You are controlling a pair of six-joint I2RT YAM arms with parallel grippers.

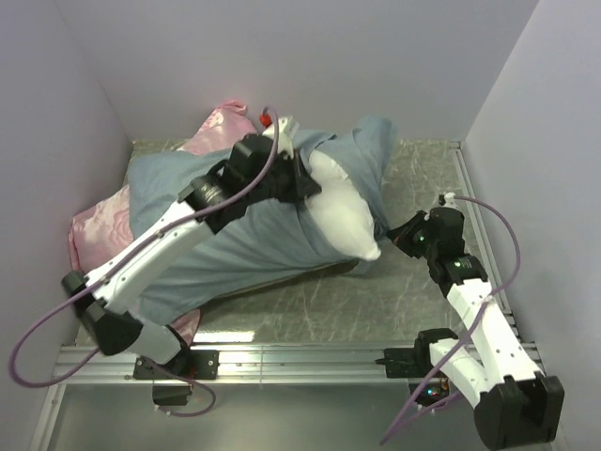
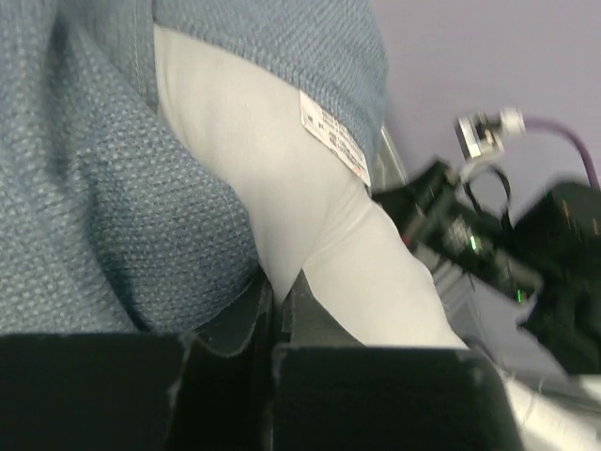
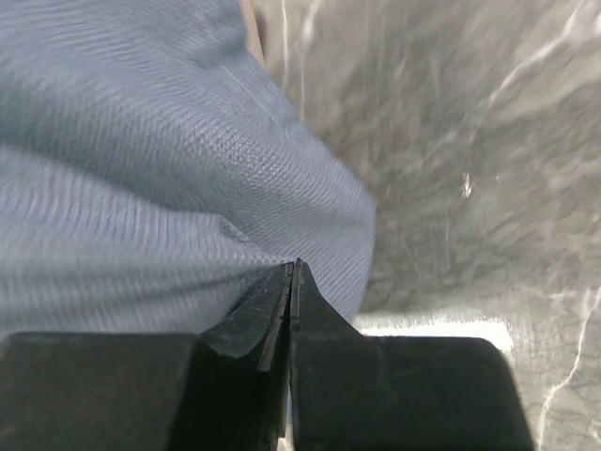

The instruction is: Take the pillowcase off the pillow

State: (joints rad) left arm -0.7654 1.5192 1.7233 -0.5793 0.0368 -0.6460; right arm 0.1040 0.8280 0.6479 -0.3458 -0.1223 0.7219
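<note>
The blue-grey pillowcase (image 1: 254, 240) is bunched over the table, its right part held up, and the white pillow (image 1: 343, 211) sticks out of its mouth toward the right. My left gripper (image 1: 305, 183) reaches over the pillowcase and is shut on the pillow. In the left wrist view the left gripper (image 2: 279, 287) pinches a fold of the pillow (image 2: 310, 188), with the pillowcase (image 2: 113, 188) at the left and top. My right gripper (image 1: 387, 232) is raised well above the table at the pillowcase's right edge. In the right wrist view the right gripper (image 3: 293, 268) is shut, its tips pinching the pillowcase (image 3: 141, 160).
A shiny pink rose-patterned pillow (image 1: 99, 230) lies under the pillowcase at the left and back. The marbled grey table (image 1: 376, 291) is walled on three sides. A white care label (image 2: 333, 141) hangs on the pillow. The right arm (image 2: 488, 235) shows in the left wrist view.
</note>
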